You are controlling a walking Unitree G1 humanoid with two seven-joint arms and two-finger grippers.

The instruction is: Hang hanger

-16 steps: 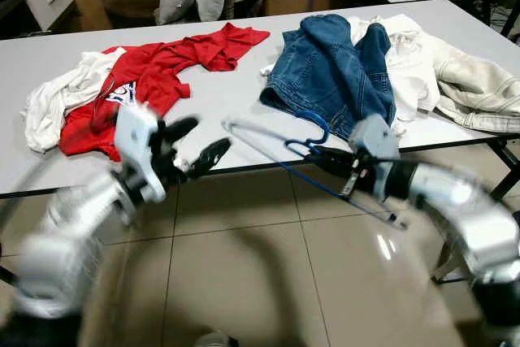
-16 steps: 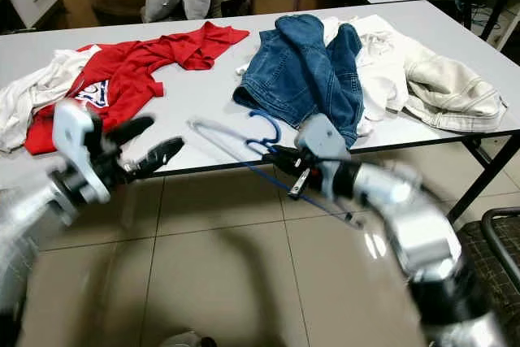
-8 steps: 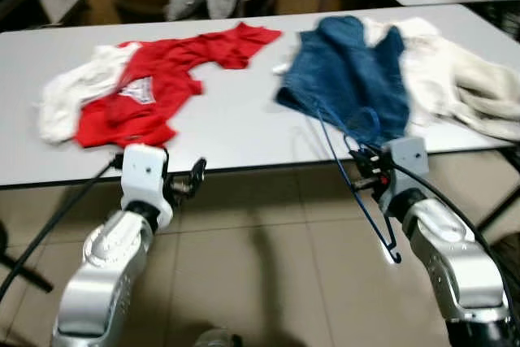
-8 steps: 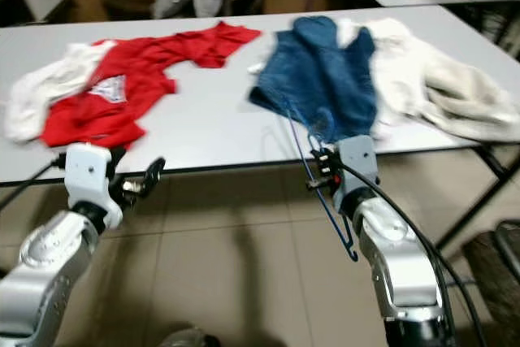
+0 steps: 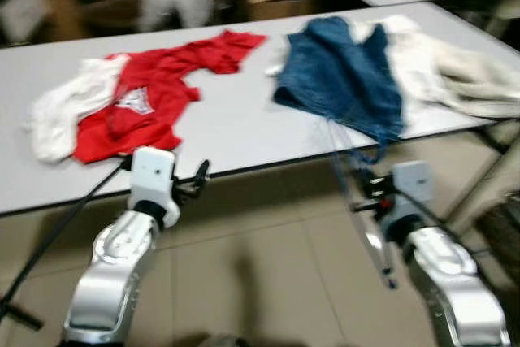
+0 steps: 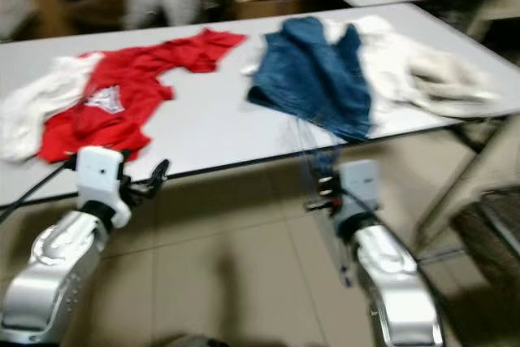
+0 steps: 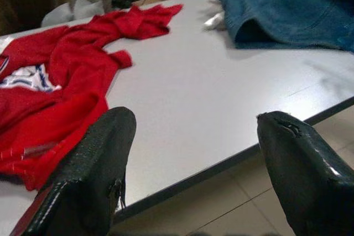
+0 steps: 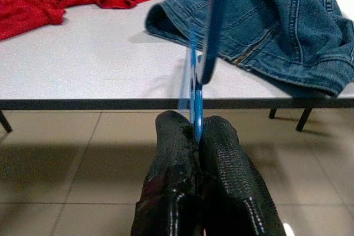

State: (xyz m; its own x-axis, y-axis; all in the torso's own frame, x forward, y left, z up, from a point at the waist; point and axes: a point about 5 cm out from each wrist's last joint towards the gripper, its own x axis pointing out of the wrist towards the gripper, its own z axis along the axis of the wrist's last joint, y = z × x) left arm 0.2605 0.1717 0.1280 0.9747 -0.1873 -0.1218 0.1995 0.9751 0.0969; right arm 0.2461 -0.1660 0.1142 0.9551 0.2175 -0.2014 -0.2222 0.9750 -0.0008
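You see a long white table [image 5: 236, 123] carrying a crumpled red shirt [image 5: 154, 87], blue denim jeans [image 5: 345, 75] and rumpled white garments [image 5: 455, 71].

A long white table [image 5: 236, 123] stands on a tiled floor [image 5: 268, 274]. On it lie a white garment [image 5: 61, 107] at the left end, a red shirt [image 5: 154, 87] beside it, blue jeans [image 5: 345, 71] past the middle, and pale clothes [image 5: 455, 71] at the right end.

You find no legible text, label, brand or number in these views. The red garment [image 5: 138, 99] on the bench [image 5: 236, 123] carries a white and blue print, too blurred for you to read.
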